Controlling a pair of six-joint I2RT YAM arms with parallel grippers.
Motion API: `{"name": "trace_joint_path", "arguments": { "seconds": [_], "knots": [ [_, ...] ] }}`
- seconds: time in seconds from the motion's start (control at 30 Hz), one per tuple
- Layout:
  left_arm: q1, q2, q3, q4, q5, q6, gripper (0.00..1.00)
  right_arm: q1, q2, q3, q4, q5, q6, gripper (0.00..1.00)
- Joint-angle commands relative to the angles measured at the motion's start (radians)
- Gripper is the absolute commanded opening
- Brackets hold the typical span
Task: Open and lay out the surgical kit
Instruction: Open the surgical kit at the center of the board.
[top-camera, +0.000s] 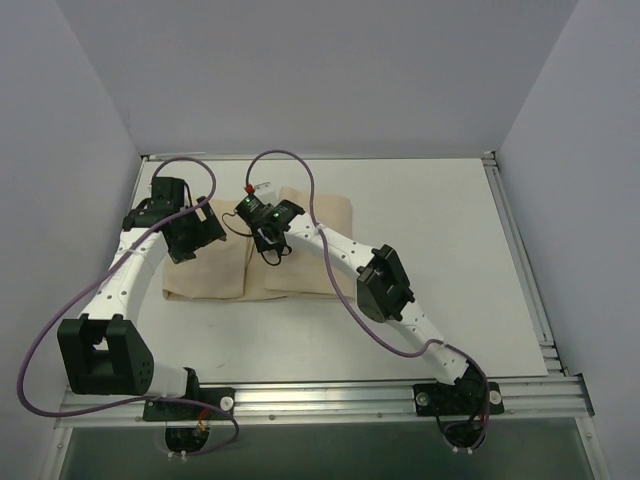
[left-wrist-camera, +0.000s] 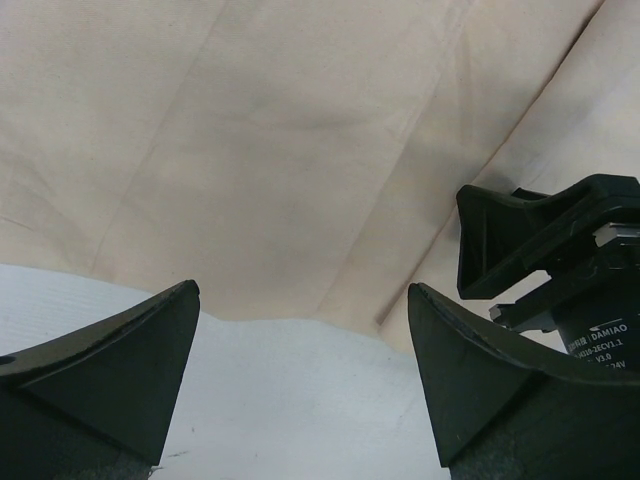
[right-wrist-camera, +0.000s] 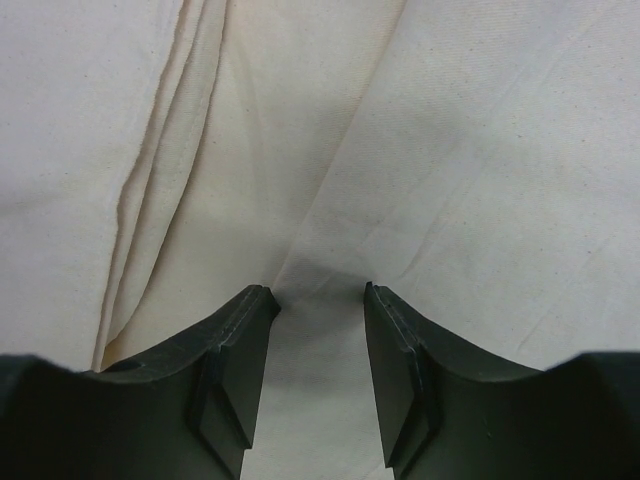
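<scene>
1. The beige cloth wrap (top-camera: 210, 281) is seen lying folded on the white table (top-camera: 450, 250), in the left and far part of the surface, as a broad rectangle.
2. In the top view, a vertical fold line is seen running down the wrap, left of its middle, dividing it into two panels.
3. The left gripper (top-camera: 192, 238) is held over the left panel of the wrap, near its left edge.
4. In the left wrist view the left gripper (left-wrist-camera: 300, 295) is shown with its jaws spread wide and nothing between them. The wrap (left-wrist-camera: 300, 150) fills the view beyond the fingertips, and a bare strip of table (left-wrist-camera: 280, 400) is seen beneath them.
5. The right gripper (top-camera: 268, 240) is placed just right of the fold line, over the far half of the wrap. It is also caught at the right edge of the left wrist view (left-wrist-camera: 560, 260).
6. In the right wrist view the right gripper (right-wrist-camera: 320, 295) is shown with its jaws set narrowly apart, down close to the wrap (right-wrist-camera: 450, 150). A crease in the cloth is seen running to the gap between the tips.
7. Whether any cloth is pinched there cannot be told.
8. Stacked cloth edges are seen at the left of that view.
</scene>
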Motion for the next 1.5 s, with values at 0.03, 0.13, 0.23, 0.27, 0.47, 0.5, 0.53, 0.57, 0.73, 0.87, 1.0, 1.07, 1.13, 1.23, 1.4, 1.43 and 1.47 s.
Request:
{"name": "trace_joint_path", "arguments": {
  "seconds": [0.03,0.13,0.23,0.27,0.47,0.5,0.53,0.57,0.73,0.87,1.0,1.07,1.13,1.23,1.4,1.43,1.47],
  "knots": [
    [0.005,0.0,0.015,0.05,0.021,0.016,0.94,-0.014,0.011,0.01,-0.025,-0.002,0.009,0.4],
    [0.005,0.004,0.01,0.058,0.03,0.014,0.94,-0.018,0.013,0.001,-0.018,-0.016,0.005,0.29],
    [0.006,0.012,0.002,0.065,0.033,0.013,0.94,-0.018,0.005,-0.006,-0.01,-0.018,-0.008,0.16],
    [0.006,0.015,0.002,0.064,0.032,0.013,0.94,-0.02,0.005,-0.006,-0.01,-0.015,-0.009,0.11],
    [0.006,0.02,-0.007,0.061,0.024,0.019,0.94,-0.023,-0.029,0.005,-0.011,0.004,-0.023,0.0],
    [0.006,0.021,-0.007,0.059,0.021,0.022,0.94,-0.024,-0.038,0.007,-0.013,0.005,-0.025,0.0],
    [0.008,0.024,-0.004,0.056,0.021,0.025,0.94,-0.026,-0.059,0.005,-0.014,0.013,-0.026,0.0],
    [0.011,0.024,0.001,0.049,0.021,0.028,0.94,-0.029,-0.073,0.005,-0.016,0.014,-0.028,0.0],
    [0.017,0.046,0.027,0.029,0.018,0.047,0.94,-0.07,-0.198,-0.088,-0.013,-0.004,-0.043,0.0],
    [0.02,0.058,0.039,0.024,0.024,0.062,0.94,-0.155,-0.373,-0.335,0.097,-0.079,-0.052,0.0],
    [0.02,0.091,0.039,0.027,0.035,0.076,0.95,-0.287,-0.547,-0.56,0.154,-0.116,-0.095,0.0],
    [0.02,0.116,0.048,0.009,0.047,0.085,0.96,-0.375,-0.61,-0.678,0.137,-0.088,-0.135,0.0],
    [0.017,0.154,0.068,-0.005,0.052,0.094,0.98,-0.451,-0.716,-0.771,0.137,-0.055,-0.158,0.0],
    [0.015,0.179,0.076,-0.008,0.058,0.102,0.98,-0.593,-0.818,-0.906,0.121,-0.013,-0.192,0.25],
    [0.006,0.196,0.091,-0.008,0.065,0.11,0.98,-0.594,-0.804,-0.837,0.059,0.041,-0.184,0.56],
    [0.003,0.201,0.107,-0.011,0.059,0.114,0.98,-0.581,-0.797,-0.822,0.064,0.027,-0.177,0.57],
    [-0.003,0.205,0.116,-0.022,0.058,0.114,0.98,-0.563,-0.791,-0.816,0.079,0.001,-0.175,0.58]
  ]
}}
